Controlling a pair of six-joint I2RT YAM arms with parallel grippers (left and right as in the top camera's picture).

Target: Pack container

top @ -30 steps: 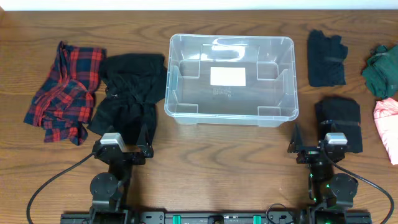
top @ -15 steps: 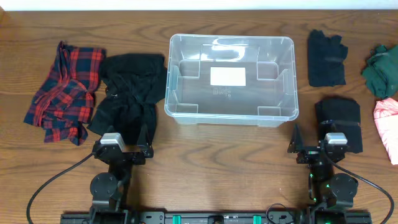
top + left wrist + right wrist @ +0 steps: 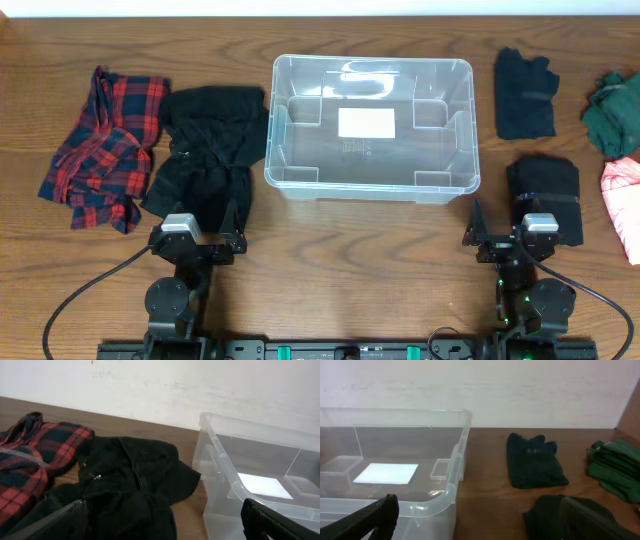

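Observation:
The clear plastic container (image 3: 455, 120) stands at the table's middle, empty, with a white label (image 3: 366, 122) on its base. It also shows in the left wrist view (image 3: 220, 455) and the right wrist view (image 3: 455, 467). My left gripper (image 3: 200, 218) is open near the front edge, just short of a crumpled black garment (image 3: 205, 150). My right gripper (image 3: 510, 222) is open beside a folded black cloth (image 3: 545, 190). Both grippers are empty.
A red plaid shirt (image 3: 105, 145) lies at the far left. A dark folded cloth (image 3: 525, 92), a green cloth (image 3: 612, 112) and a pink cloth (image 3: 624, 195) lie at the right. Bare wood lies between the container and the arm bases.

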